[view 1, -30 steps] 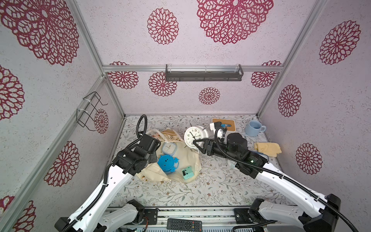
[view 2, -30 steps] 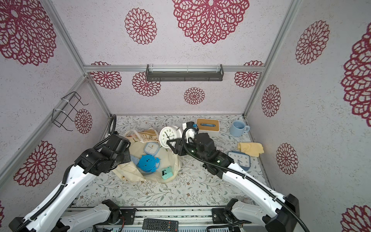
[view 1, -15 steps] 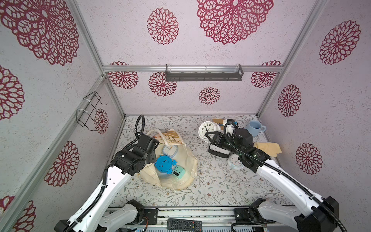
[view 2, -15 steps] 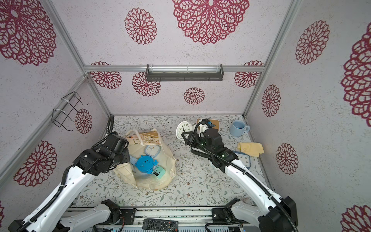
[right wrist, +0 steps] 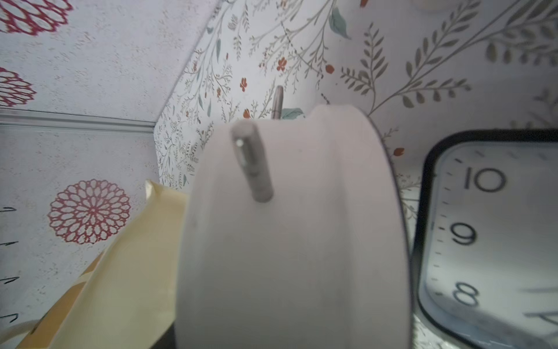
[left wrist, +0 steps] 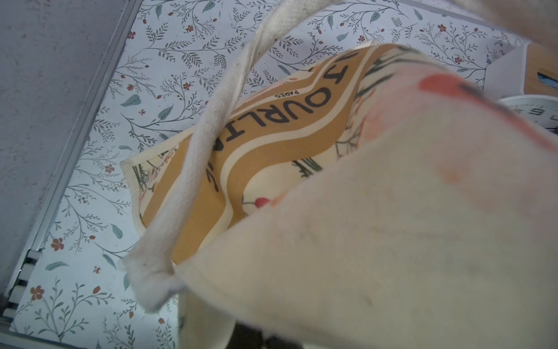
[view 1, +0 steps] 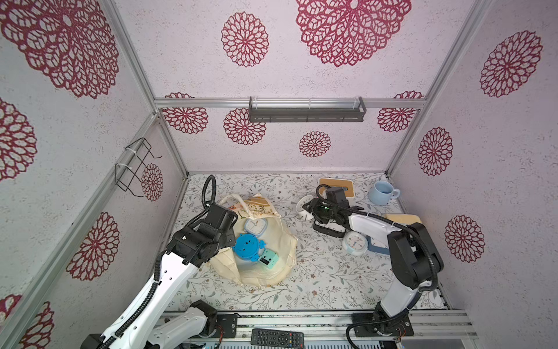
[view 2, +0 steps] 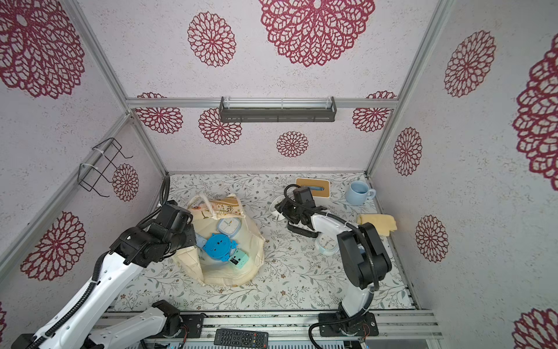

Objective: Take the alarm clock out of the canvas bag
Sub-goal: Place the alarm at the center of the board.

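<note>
the white round plastic alarm clock (view 1: 303,207) is hanging outside the bag in the right gripper (view 1: 310,210), whose jaws are standing about half apart, clamping its body. in the right wrist view its smooth white casing is filling the middle, with a short metal peg (right wrist: 252,163) sticking out of it. from above, its dial is turning away and only part of it is showing. a black-rimmed square clock (right wrist: 489,241) is lying just beside this gripper. the cream canvas bag (view 1: 271,266), with its tan lettered panel, is slumping open well apart from the right gripper and right at the left gripper (view 1: 229,234), which is closed tight and appears to be pinching the rim cloth. a blue round clock (view 1: 247,247) is lying inside the bag. a second ago the white clock was hovering dial-up just over the bag's rim. now it is sitting well clear of the bag.
</note>
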